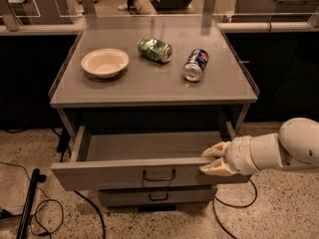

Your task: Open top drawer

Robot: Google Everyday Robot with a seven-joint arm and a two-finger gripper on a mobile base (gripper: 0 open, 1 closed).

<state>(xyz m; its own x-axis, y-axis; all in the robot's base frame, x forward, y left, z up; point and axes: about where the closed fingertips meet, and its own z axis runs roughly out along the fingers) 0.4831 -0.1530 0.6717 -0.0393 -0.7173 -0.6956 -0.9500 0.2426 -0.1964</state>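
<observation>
The top drawer (114, 174) is pulled out from under the grey tabletop, and its inside shows bare. Its flat grey front has a small dark loop handle (159, 175) at centre. My gripper (211, 161) comes in from the right on a white arm (279, 151). Its cream fingers sit at the right end of the drawer's front panel, one finger above the top edge and one in front of the panel. A narrower lower drawer (157, 196) sits below.
On the tabletop (149, 83) stand a cream bowl (104, 62), a green can (155, 49) on its side and a blue can (196, 64) on its side. Cables and a dark pole (27, 205) lie on the floor at left. A person sits behind the table.
</observation>
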